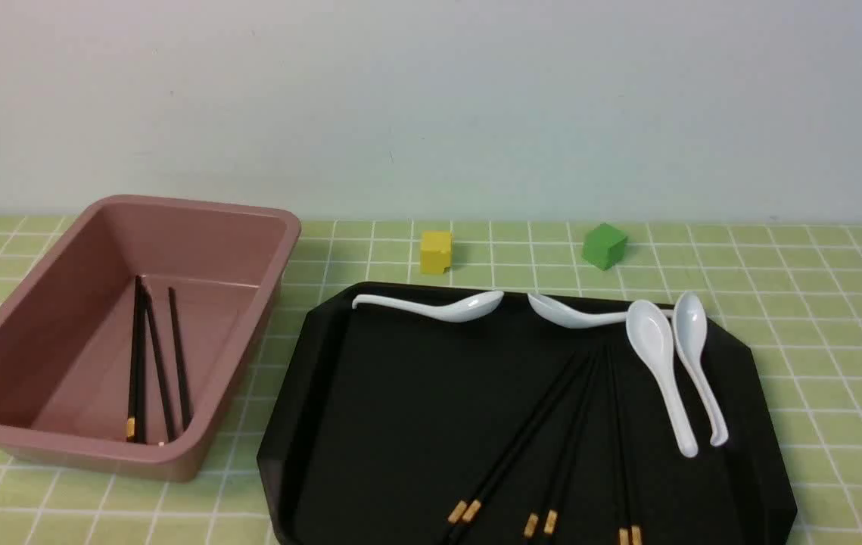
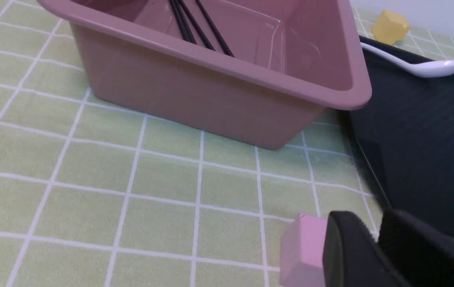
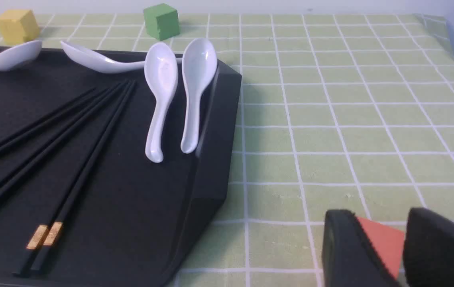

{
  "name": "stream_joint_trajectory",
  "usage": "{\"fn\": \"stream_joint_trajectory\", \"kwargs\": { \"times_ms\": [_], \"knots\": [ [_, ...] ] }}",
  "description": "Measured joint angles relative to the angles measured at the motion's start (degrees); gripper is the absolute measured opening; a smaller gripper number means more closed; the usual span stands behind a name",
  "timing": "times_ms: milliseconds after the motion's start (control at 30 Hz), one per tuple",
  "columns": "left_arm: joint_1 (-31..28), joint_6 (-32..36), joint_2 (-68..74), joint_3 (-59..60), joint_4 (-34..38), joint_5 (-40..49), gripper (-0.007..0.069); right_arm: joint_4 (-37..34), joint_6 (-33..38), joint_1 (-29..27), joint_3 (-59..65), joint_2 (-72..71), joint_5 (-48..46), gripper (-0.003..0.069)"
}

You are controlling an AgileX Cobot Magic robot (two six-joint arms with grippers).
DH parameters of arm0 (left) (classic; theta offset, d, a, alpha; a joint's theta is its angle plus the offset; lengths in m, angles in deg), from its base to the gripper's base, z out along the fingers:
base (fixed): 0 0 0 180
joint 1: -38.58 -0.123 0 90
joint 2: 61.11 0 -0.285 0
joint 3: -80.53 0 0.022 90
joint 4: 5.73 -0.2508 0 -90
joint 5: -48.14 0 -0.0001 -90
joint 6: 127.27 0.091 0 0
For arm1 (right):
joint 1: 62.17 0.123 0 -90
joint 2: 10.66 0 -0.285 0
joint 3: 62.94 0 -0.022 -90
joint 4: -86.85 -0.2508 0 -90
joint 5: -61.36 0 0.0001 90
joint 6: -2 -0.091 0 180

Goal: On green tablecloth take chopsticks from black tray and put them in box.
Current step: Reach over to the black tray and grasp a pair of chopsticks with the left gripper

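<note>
On the green tablecloth [image 1: 824, 303], the black tray [image 1: 400, 393] holds three pairs of chopsticks [image 1: 544, 431], fanned with their gold bands toward me. More chopsticks [image 1: 154, 356] lie inside the pink-brown box [image 1: 82, 257] to the tray's left. Neither arm shows in the front view. In the left wrist view, my left gripper [image 2: 372, 223] hangs low over the cloth in front of the box [image 2: 211, 95], jaws a narrow slit apart with nothing in them. My right gripper [image 3: 382, 223] is open over the cloth, off the tray's [image 3: 211, 159] right side.
Several white spoons [image 1: 661, 356] lie along the tray's far and right edges. A yellow cube [image 1: 436, 251] and a green cube [image 1: 604, 245] sit behind the tray. A pink cube [image 2: 300, 251] lies beside my left fingers. A red cube [image 3: 382, 239] shows between my right fingers.
</note>
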State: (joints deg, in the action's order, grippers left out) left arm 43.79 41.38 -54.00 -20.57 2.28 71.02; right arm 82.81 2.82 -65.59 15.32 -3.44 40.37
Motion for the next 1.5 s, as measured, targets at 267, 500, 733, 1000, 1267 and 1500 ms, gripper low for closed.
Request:
{"fn": "stream_joint_trajectory", "kwargs": {
  "times_ms": [267,500,733,1000,1267,1500],
  "knots": [
    [0.00,0.00,0.00,0.00,0.00,0.00,0.0146,0.00,0.00,0.00,0.00,0.00,0.00,0.0240],
    [0.00,0.00,0.00,0.00,0.00,0.00,0.0151,0.00,0.00,0.00,0.00,0.00,0.00,0.0240],
    [0.00,0.00,0.00,0.00,0.00,0.00,0.0155,0.11,0.00,0.00,0.00,0.00,0.00,0.0240],
    [0.00,0.00,0.00,0.00,0.00,0.00,0.0155,0.02,0.00,0.00,0.00,0.00,0.00,0.0240],
    [0.00,-6.45,0.00,0.00,11.09,-0.82,0.0159,0.02,0.00,0.00,0.00,0.00,0.00,0.0240],
    [0.00,-22.27,0.00,0.00,44.24,-3.40,0.0165,0.02,0.00,0.00,0.00,0.00,0.00,0.0240]
  ]
}}
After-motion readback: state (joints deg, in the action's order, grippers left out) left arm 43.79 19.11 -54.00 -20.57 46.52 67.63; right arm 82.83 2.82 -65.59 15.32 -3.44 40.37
